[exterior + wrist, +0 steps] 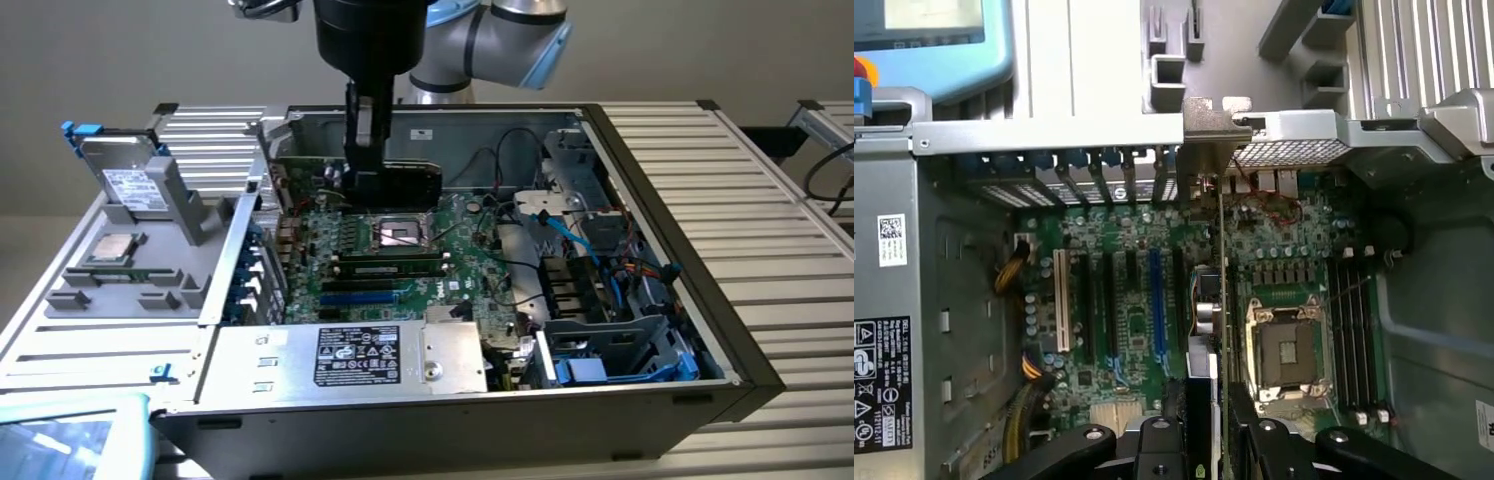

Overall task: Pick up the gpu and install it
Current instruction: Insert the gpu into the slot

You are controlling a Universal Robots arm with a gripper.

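Note:
The gpu [407, 185] hangs upright over the green motherboard [400, 290] inside the open computer case, its black cooler facing the camera. My gripper [363, 180] reaches down from above and is shut on the card. In the wrist view the gpu [1220, 290] shows edge-on, running from my gripper [1206, 412] out to its silver end bracket [1210, 135] at the case's rear slot openings. The card sits beside the CPU socket [1286, 350], in line with the expansion slots [1152, 300]. Whether its lower edge touches a slot I cannot tell.
A silver hard drive [130, 185] with a white label stands in a grey tray on the exterior view's left, a loose CPU chip [110, 250] below it. The power supply [387, 355] fills the left of the case's near side. Memory sticks [387, 267] sit mid-board; cables [587, 240] crowd the case's right side.

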